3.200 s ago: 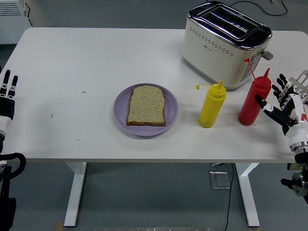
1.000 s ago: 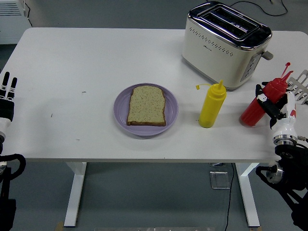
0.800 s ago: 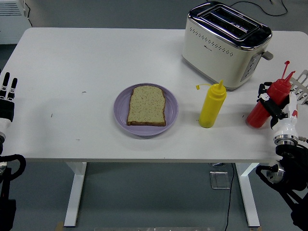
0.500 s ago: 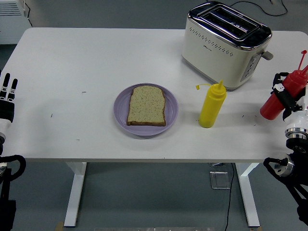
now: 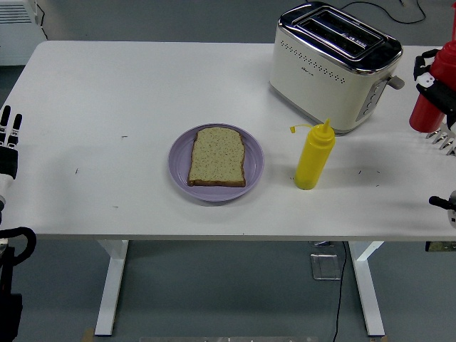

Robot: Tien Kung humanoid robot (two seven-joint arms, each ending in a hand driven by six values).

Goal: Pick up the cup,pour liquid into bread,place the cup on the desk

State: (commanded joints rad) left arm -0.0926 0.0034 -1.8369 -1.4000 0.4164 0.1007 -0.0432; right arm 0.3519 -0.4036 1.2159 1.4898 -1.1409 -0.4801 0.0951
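Observation:
A slice of bread [image 5: 216, 157] lies on a purple plate [image 5: 179, 167] in the middle of the table. My right hand [image 5: 436, 89] is at the right edge, shut on a red squeeze bottle [image 5: 428, 107] that it holds in the air, well above the table top; the bottle's top is cut off by the frame. A yellow squeeze bottle [image 5: 314, 154] stands upright right of the plate. My left hand [image 5: 8, 142] rests at the left edge with its fingers straight. No cup shows.
A cream and chrome toaster [image 5: 333, 64] stands at the back right, just behind the yellow bottle and left of my right hand. The white table [image 5: 107, 92] stretches to the left of the plate.
My right hand closed on the red bottle, then lifted it up and to the right, off the table. The left hand, plate and yellow bottle stayed put.

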